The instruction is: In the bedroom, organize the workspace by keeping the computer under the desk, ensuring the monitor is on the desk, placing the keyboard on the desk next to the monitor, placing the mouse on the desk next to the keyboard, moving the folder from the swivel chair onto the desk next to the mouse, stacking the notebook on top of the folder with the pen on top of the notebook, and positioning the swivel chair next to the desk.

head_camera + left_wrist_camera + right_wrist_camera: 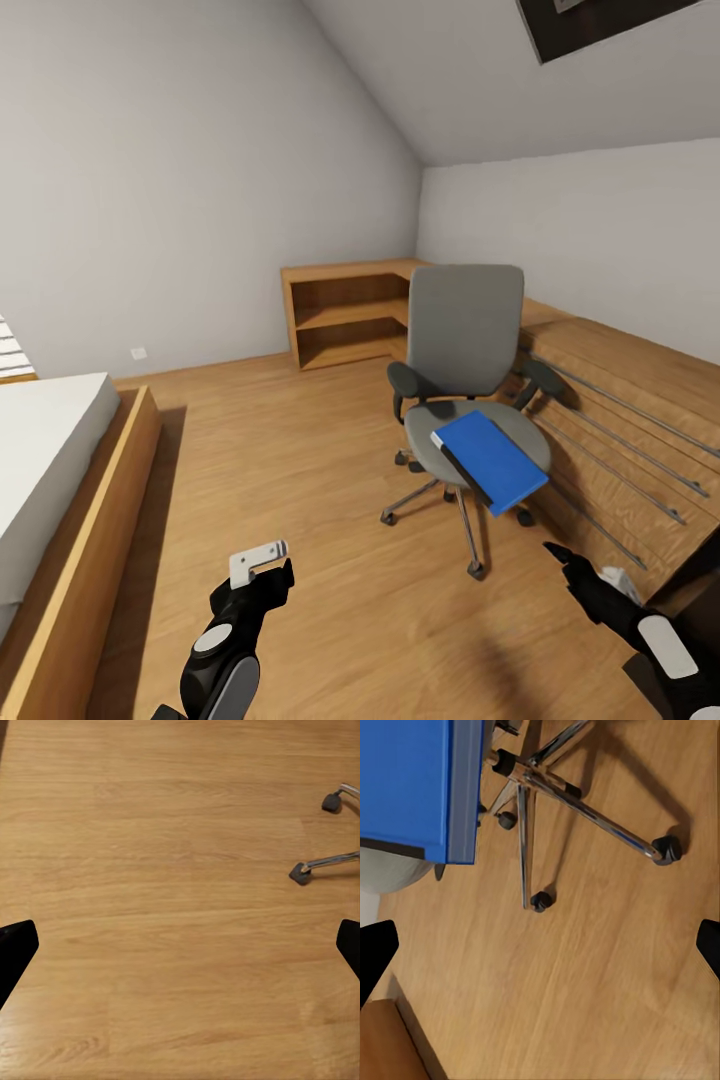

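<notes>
Head cam: attic bedroom, sloped white walls, light wood floor (pixel 330 480). Grey-padded swivel chair with black armrests and chrome star base (pixel 462 340) stands mid-floor ahead of me, slightly to my right. Flat bright blue rectangular folder (pixel 492 460) lies on its seat, one corner overhanging the front edge on the right. A dark strip runs along the folder's left edge; can't tell what it is.

Behind the chair: light-wood open shelf unit (pixel 345 315) in the far corner. To its right, a long light-wood cabinet run with thin metal rails (pixel 620 420) along the right wall. Low wooden bed with white mattress (pixel 50 470) on my left.

My left gripper (pixel 262 568) hovers over bare floor, well apart from the chair. Left wrist cam: black fingertips (pixel 15 949) at opposite frame edges, wide apart, nothing between them; two chrome chair legs with casters (pixel 319 866) at the side.

My right gripper (pixel 575 572) is low, just in front of the chair and near the cabinet. Right wrist cam: fingertips (pixel 376 949) spread wide, nothing held; it looks down on the folder (pixel 405 780) over the grey seat, the chair's chrome base (pixel 585 810) and floor.
</notes>
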